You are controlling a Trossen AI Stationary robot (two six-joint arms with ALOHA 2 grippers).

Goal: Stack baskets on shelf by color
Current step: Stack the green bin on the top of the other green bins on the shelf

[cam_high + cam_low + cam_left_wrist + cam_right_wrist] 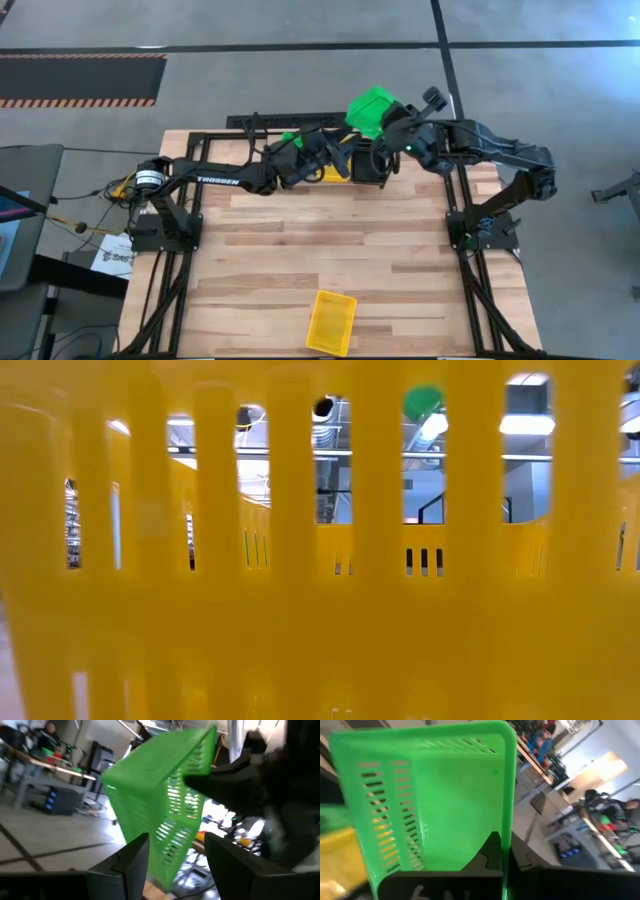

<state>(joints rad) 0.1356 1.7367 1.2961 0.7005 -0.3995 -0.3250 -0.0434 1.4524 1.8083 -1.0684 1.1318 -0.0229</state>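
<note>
Top centre: right gripper (392, 128) clamped on green basket (371, 110); left gripper (318, 152) part open, empty. Yellow basket (331, 322) bottom centre.

One basket (331, 322) lies alone at the tabletop's (300, 250) near edge; the shelf (330, 165) stands at the far edge, another basket (372, 110) raised above it (in the right claw (392, 128)).

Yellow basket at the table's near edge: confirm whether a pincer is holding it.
No. The yellow basket lies alone on the table, with both arms far off at the far edge.
</note>
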